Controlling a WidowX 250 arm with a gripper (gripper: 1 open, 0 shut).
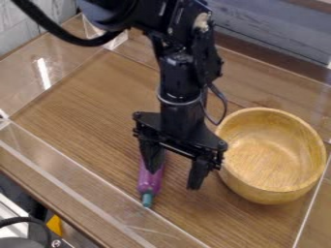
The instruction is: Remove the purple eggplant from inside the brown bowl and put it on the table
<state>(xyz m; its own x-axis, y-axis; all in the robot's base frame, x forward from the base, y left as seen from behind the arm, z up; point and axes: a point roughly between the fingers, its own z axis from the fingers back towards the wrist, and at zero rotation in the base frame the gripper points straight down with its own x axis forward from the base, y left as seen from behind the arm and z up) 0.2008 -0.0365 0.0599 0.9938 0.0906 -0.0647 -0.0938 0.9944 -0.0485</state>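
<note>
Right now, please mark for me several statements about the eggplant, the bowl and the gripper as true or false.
1. The eggplant is inside the bowl. False: it lies on the table, outside the bowl.
2. The gripper is open. True.
3. The teal tip of the eggplant points away from the robot arm, to the lower edge of the picture. True.
4. The bowl stands upside down. False: it stands upright, with its opening up.
5. The bowl is on the right side of the picture, and the eggplant is to the left of it. True.
6. The eggplant is yellow. False: it is purple.
</note>
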